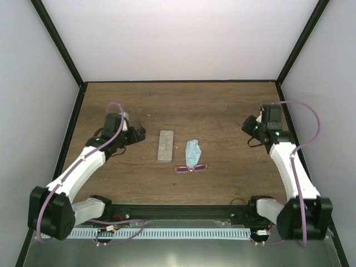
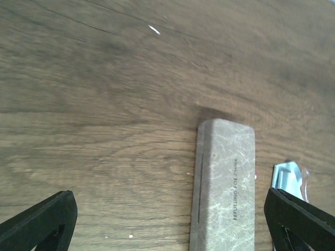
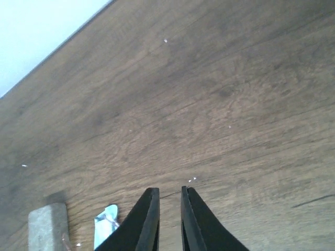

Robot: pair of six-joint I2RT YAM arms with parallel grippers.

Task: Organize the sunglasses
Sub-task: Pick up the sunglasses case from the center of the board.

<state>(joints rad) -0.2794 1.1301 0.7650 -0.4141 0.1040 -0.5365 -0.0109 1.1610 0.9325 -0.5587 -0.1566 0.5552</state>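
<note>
**Thin pink sunglasses lie loose on the wood grain, neither claw on them**

Nearest the arm bases, the sunglasses [image 1: 191,168] lie flat on the brown wood-grain table [image 1: 233,105], just right of its middle. Their frame is a thin pink-purple wire with small tinted lenses. Touching them from the far side is a crumpled light blue cloth [image 1: 192,152], soft and folded into a rough oval. Left of the cloth, and apart from it, lies a long grey case [image 1: 165,145]. It is a closed slab with rounded corners, a marbled stone-like surface, a side seam and small printed lettering. The left gripper [image 1: 142,133] hangs just left of the case, its black jaws spread wide and holding nothing. The right gripper [image 1: 248,125] hangs well to the right, its tapered jaws slightly apart and holding nothing.
</note>
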